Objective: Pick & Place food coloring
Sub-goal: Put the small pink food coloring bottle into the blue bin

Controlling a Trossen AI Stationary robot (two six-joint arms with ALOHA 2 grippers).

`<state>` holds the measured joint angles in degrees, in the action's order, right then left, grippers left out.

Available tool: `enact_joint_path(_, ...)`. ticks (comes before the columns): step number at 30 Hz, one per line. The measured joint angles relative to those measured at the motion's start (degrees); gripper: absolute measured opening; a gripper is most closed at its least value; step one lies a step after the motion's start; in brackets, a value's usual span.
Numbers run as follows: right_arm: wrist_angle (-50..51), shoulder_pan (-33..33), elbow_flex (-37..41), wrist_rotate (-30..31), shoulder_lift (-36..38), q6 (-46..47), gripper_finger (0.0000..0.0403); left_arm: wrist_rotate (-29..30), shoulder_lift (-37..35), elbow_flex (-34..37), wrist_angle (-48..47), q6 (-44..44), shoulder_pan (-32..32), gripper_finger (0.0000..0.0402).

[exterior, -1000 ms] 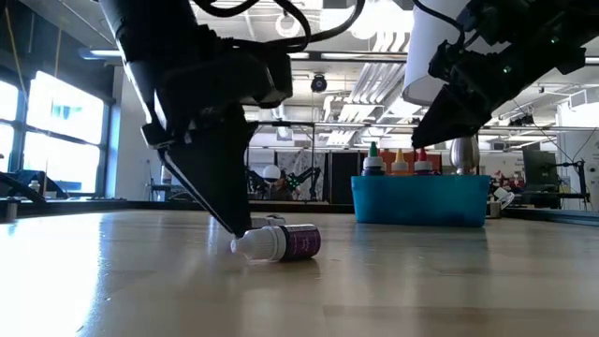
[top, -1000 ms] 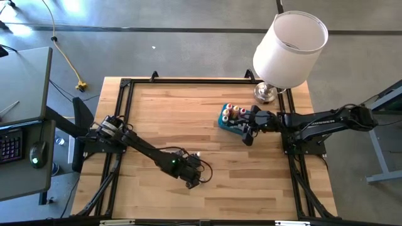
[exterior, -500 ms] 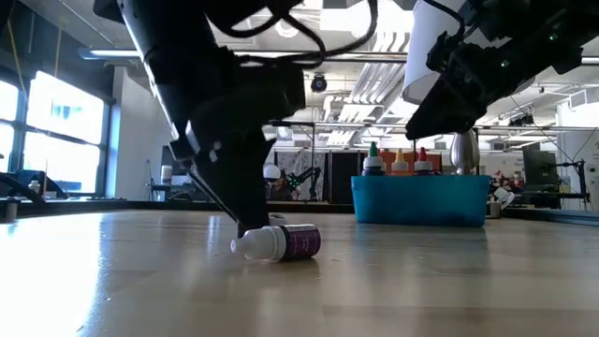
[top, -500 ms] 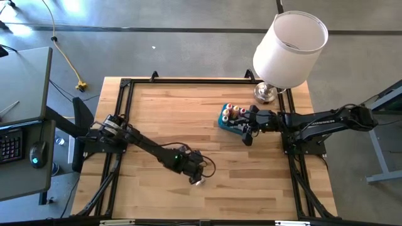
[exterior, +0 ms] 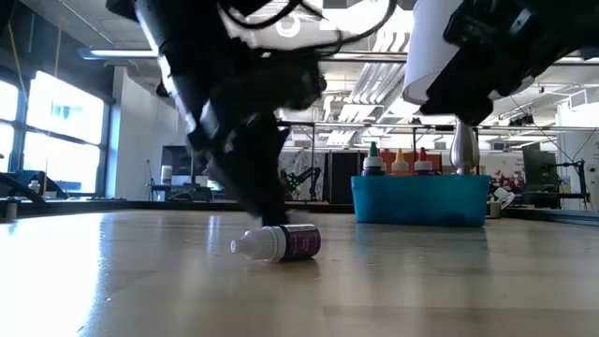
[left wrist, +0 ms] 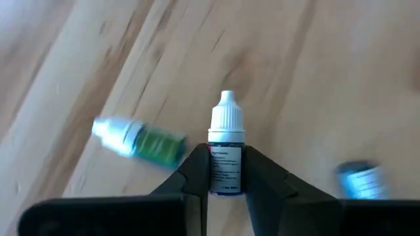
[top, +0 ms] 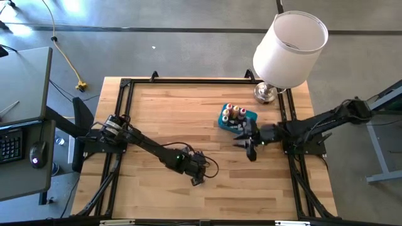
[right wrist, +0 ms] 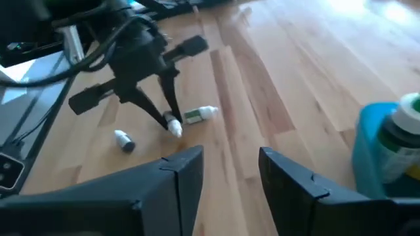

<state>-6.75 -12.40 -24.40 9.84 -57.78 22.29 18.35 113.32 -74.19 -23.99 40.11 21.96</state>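
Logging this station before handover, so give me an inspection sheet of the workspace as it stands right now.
Surface: wooden table, black frame round its edge.
Job's things: teal bin holding upright bottles; white-capped bottle clamped by left pincer; green-labelled bottle and another bottle lying loose.
Clutter: lamp at the far right corner.
Grippers: left pincer shut on bottle; right pincer open, beside the bin.
Cables: yellow cable on floor.
Surroundings: desk with keyboard and mouse.
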Motion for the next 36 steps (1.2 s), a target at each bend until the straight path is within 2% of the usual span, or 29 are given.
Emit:
enact_joint_path(4,0.39,-7.43,0.0,7.32,0.88,2.58,0.0138,0.78,-0.02,-5.48,0.12,-5.5,0.0,0.0071)
enact_joint_path(6,2.46,-10.13,-0.02,9.51,1.91,5.0,0.0138,3.25,-0.03,-8.41,-0.01,-9.59,-0.42,0.0072)
enact_joint_path(8,6.59,-12.4,-0.03,10.6,2.83,8.16,0.0138,4.4,-0.13,-10.94,0.12,-11.72,-1.94,0.0073)
enact_joint_path(13,20.31,-19.69,0.32,11.03,2.54,23.91,0.0138,6.11,-0.17,-14.2,3.42,-13.67,-8.37,0.0073)
enact_joint_path(17,20.82,-26.74,3.85,13.53,0.39,33.83,0.0138,2.07,0.53,-14.4,13.95,-19.15,-13.33,0.0073)
enact_joint_path(20,19.22,-30.65,6.16,18.11,-1.02,38.4,0.0138,-2.13,2.03,-14.39,20.43,-25.14,-16.41,0.0074)
enact_joint_path(23,16.51,-32.88,8.42,22.18,-1.13,39.16,0.0138,-5.16,3.87,-14.92,23.13,-28.14,-18.81,0.0074)
enact_joint_path(26,12.87,-33.81,10.04,24.89,-0.98,37.5,0.0138,-5.69,6.04,-17.07,23.53,-29.84,-20.55,0.0074)
enact_joint_path(36,8.12,-33.86,11.82,24.12,-0.98,34.27,0.0138,-5.7,14.36,-25.44,21.87,-35.38,-24.12,0.0077)
